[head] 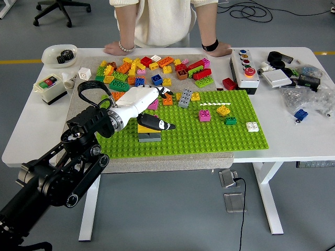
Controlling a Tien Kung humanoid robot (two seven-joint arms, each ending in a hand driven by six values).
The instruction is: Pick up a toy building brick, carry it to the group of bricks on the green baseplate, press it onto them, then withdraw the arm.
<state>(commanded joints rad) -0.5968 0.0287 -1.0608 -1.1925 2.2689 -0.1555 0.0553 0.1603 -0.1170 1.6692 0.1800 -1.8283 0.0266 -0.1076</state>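
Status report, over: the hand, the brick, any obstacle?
Left hand open above green baseplate, holding nothing. Yellow-and-grey brick stack under it. Right hand out of view. No obstacle.

Reaching in from the lower left toward two o'clock: black left arm (57, 172), elbow bent, white-shelled left hand (144, 104) held nearly level. Fingers (166, 93) spreading loosely toward two and three o'clock, black thumb jutting toward four o'clock, gripping nothing. At twelve o'clock, leaning on both flat hands (116, 48): a person.
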